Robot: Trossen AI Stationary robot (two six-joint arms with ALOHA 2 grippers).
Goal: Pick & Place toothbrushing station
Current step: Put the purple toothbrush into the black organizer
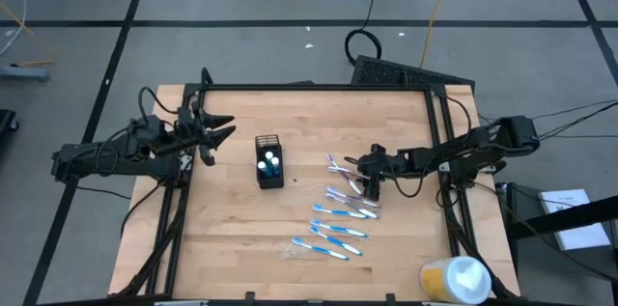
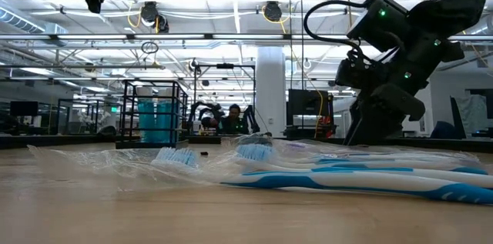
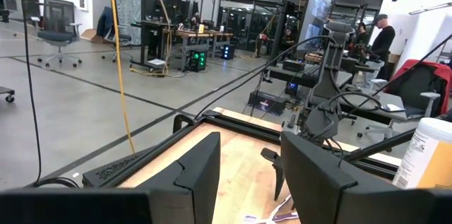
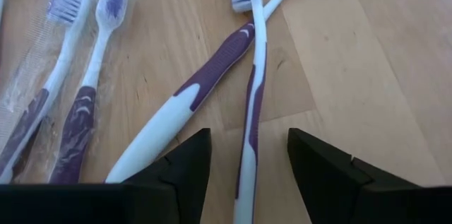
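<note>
The black mesh holder (image 1: 269, 159) stands upright on the table left of centre, with blue-and-white tubes (image 1: 269, 162) inside it; it also shows in the low view (image 2: 154, 117). Several toothbrushes lie flat on the wood to its right: purple-and-white ones (image 1: 338, 165) at the far end of the row and blue-and-white ones (image 1: 340, 230) nearer, some in clear wrappers (image 2: 323, 168). My right gripper (image 1: 370, 188) is open just over two crossed purple toothbrushes (image 4: 212, 75), its fingers on either side of one handle (image 4: 248, 132). My left gripper (image 1: 208, 137) is open and empty, raised to the left of the holder.
A yellow-and-white round container (image 1: 456, 280) lies at the table's near right corner. A black frame (image 1: 319, 87) runs along the table's far edge and sides. Bare wood lies between the holder and the toothbrushes. People stand in the room beyond.
</note>
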